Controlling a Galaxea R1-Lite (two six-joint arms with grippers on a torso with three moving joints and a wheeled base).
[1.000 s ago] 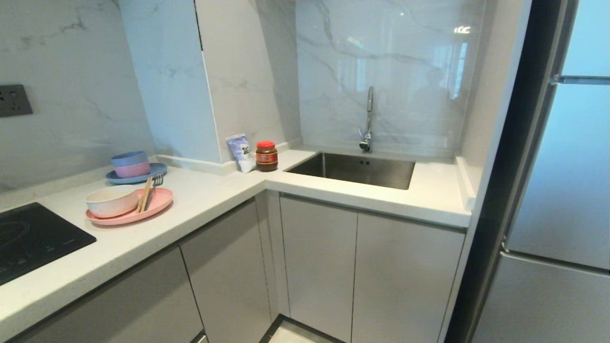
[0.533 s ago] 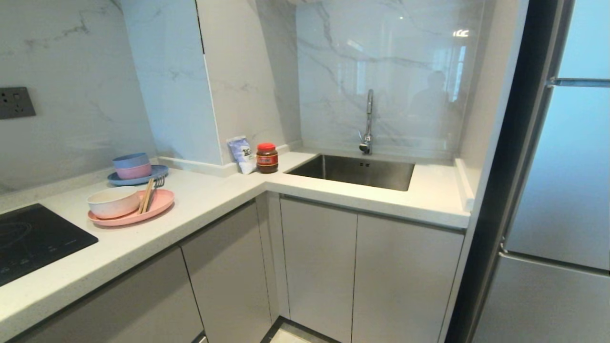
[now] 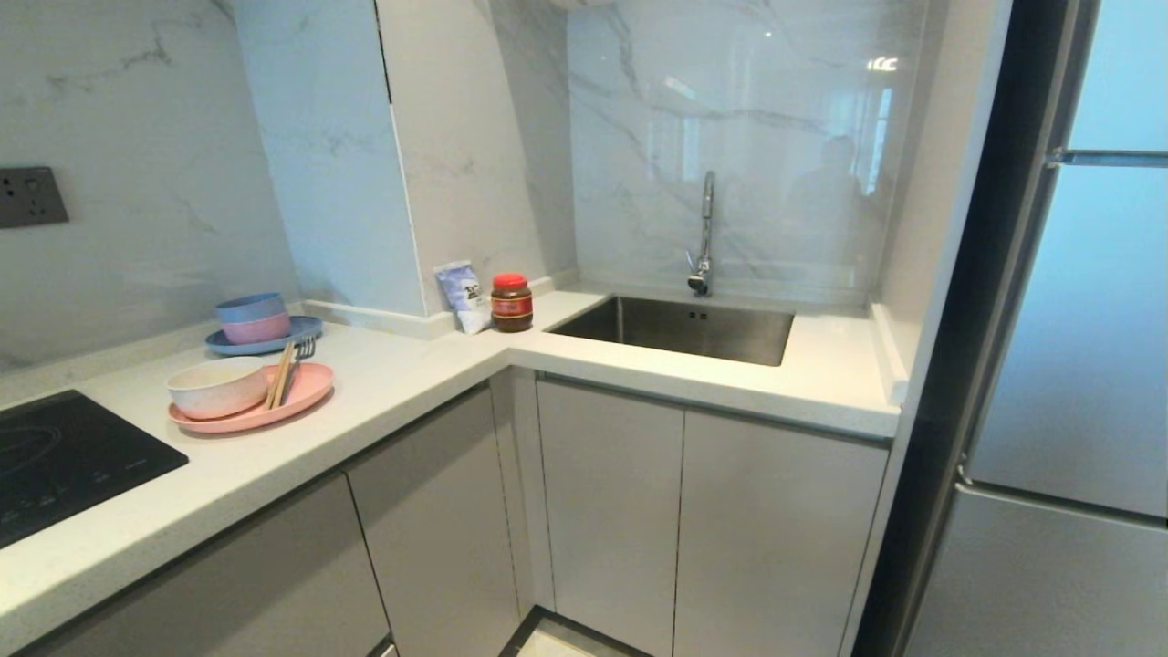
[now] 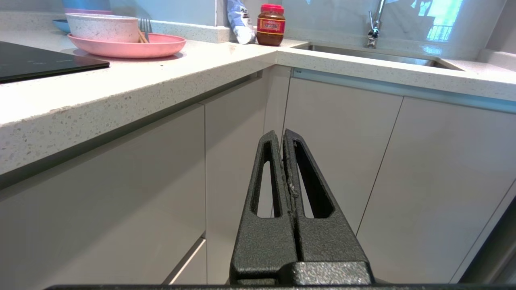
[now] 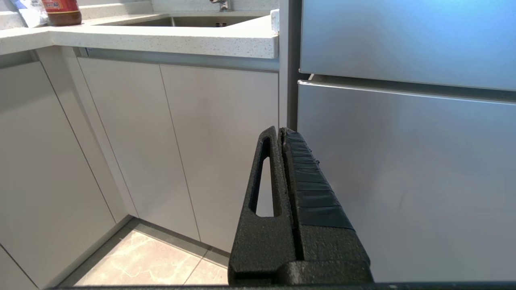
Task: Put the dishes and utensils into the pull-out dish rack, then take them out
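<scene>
Dishes wait stacked on the worktop [image 3: 411,383] by the hob — cream bowl [image 3: 216,385], chopsticks [image 3: 279,375] and fork [image 3: 304,348] on the pink plate [image 3: 301,388]. Left hand [image 4: 282,139] and right hand [image 5: 279,135] hang pinched shut, empty, before closed cabinets — no rack visible.

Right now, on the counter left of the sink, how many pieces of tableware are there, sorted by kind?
Plates: 2, the pink plate and the blue plate
Bowls: 3, the cream bowl, the pink bowl and the blue bowl stacked on it
Chopstick pairs: 1, the chopsticks
Forks: 1, the fork
Total: 7
</scene>
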